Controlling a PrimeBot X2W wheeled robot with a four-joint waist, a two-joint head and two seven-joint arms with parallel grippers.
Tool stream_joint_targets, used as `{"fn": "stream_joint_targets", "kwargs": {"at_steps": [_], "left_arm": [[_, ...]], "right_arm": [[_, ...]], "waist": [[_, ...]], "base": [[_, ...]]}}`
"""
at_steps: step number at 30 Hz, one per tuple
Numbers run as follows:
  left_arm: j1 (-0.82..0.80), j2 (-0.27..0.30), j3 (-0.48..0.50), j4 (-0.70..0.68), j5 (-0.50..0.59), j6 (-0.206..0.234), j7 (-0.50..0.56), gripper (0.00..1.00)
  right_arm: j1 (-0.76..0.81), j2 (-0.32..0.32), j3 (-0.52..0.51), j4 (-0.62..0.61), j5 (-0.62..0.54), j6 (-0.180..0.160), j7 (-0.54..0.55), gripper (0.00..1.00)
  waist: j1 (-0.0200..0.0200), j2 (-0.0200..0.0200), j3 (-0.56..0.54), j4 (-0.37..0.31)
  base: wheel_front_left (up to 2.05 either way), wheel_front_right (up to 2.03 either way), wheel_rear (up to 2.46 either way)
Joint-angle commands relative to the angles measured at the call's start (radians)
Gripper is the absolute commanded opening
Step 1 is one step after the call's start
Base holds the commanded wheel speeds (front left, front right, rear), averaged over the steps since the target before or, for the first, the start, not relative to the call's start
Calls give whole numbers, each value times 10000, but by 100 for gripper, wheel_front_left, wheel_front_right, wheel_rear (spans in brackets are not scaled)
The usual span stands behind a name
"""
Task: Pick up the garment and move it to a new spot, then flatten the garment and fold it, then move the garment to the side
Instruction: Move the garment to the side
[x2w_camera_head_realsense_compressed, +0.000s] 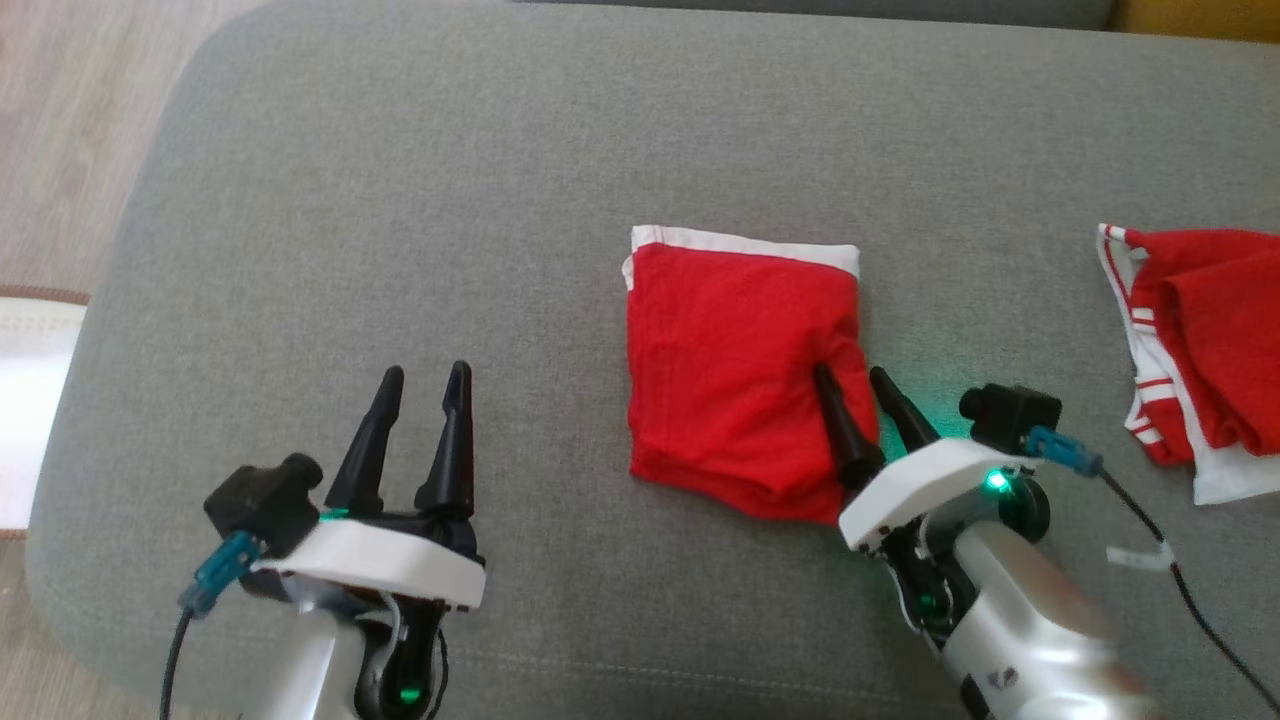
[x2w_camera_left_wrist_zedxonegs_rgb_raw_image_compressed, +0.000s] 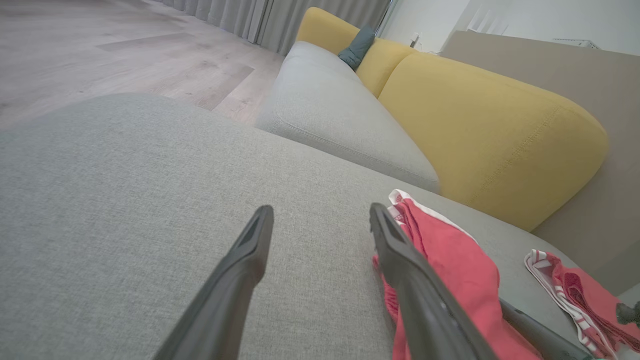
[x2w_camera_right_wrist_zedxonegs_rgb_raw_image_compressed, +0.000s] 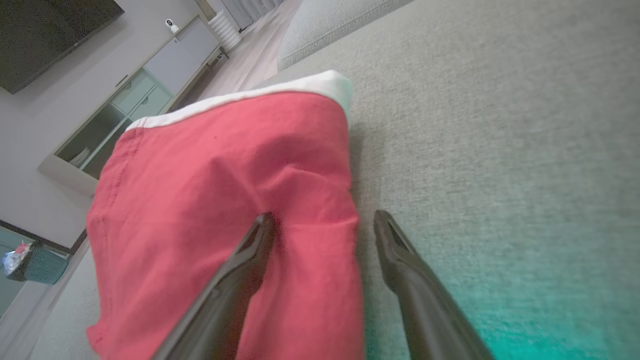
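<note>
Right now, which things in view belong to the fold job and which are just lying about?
In the job:
folded red fabric garment with white waistband, on the grey fabric seat cushion
right end effector, open, astride its right edge
left end effector, open, above bare cushion

Lying about:
crumpled red garment with striped white trim, far right
yellow upholstered sofa backrest
small teal pillow
</note>
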Motion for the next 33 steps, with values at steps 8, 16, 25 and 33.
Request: {"fn": "stream_joint_targets", "kwargs": {"at_steps": [8,16,25,33], "left_arm": [[-543,60,298,-256,-190,35,-53,100],[-577,60,366,-360,-79,9,-53,100],[-930,60,55,-400,146,-132,-53,100],[-1612,60,-325,-332,311,-294,-53,100]], "right_arm": [[-1227,62,1588,1153,42,-7,-252,0],[-2362,-1,1084,1061,-3962,-7,-547,0],[-2299,-1625,778,-934,-7141,-7,-545,0],[-3208,-4786,2121,-2240,-6346,-7,602,0]], "waist": [[0,0,177,16],[0,0,202,-921],[0,0,452,-2180],[0,0,1128,-3250]], "base": [[0,0,0],[0,0,0],[0,0,0],[0,0,0]]}}
